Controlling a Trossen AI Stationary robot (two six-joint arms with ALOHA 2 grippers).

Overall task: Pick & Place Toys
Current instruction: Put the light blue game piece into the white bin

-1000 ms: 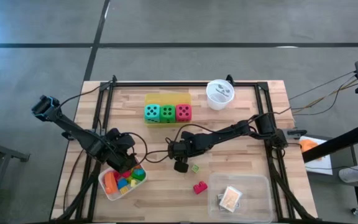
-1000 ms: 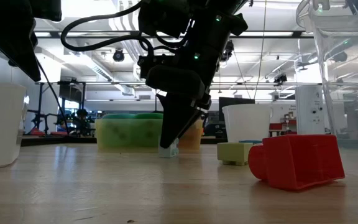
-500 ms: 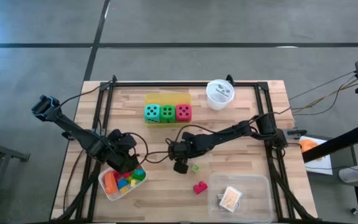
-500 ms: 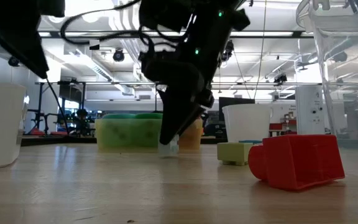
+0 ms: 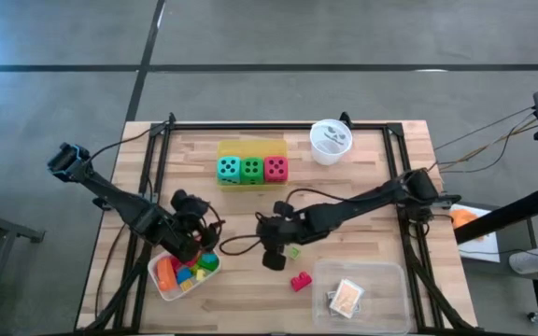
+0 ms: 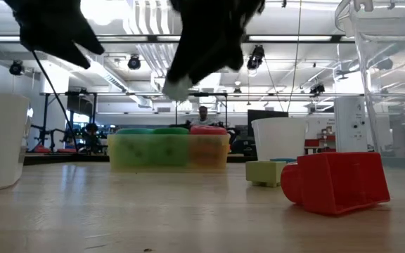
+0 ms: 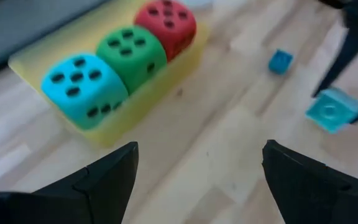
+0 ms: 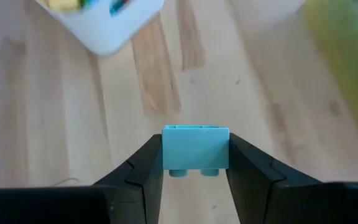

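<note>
Surface: a table [image 5: 362, 177] of pale wooden planks with visible grain is filling the middle of the high view, framed by dark rails.
Near edge: a red block [image 6: 336, 181], glossy and boxy, is lying at the lower right of the low view, with a small pale green block [image 6: 264, 172] just behind it; a clear plastic tray [image 5: 361, 297] holding playing cards [image 5: 346, 297] is sitting at the lower right of the table in the high view.
White tray: a white tray [image 5: 162, 285] of bright small blocks [image 5: 183, 271] is resting at the lower left of the table.
Right gripper: the right gripper [image 8: 195, 163] is hanging above the table's centre, its jaws narrowed on a light blue block [image 8: 196, 148] with studs underneath, lifted clear of the wood.
Left gripper: the left gripper [image 7: 197, 163] is hovering over bare wood behind the white tray, jaws spread wide and gripping nothing.
Dice: three rounded dotted dice, teal die [image 5: 228, 169], green die [image 5: 251, 169] and red die [image 5: 275, 168], are sitting in a row in a yellow tray [image 5: 250, 147] at the upper centre.
Cup: a round white cup [image 5: 330, 141] is standing to the right of the dice.
Room: grey floor is surrounding the table; ceiling strip lights and desks are showing far back in the low view.
</note>
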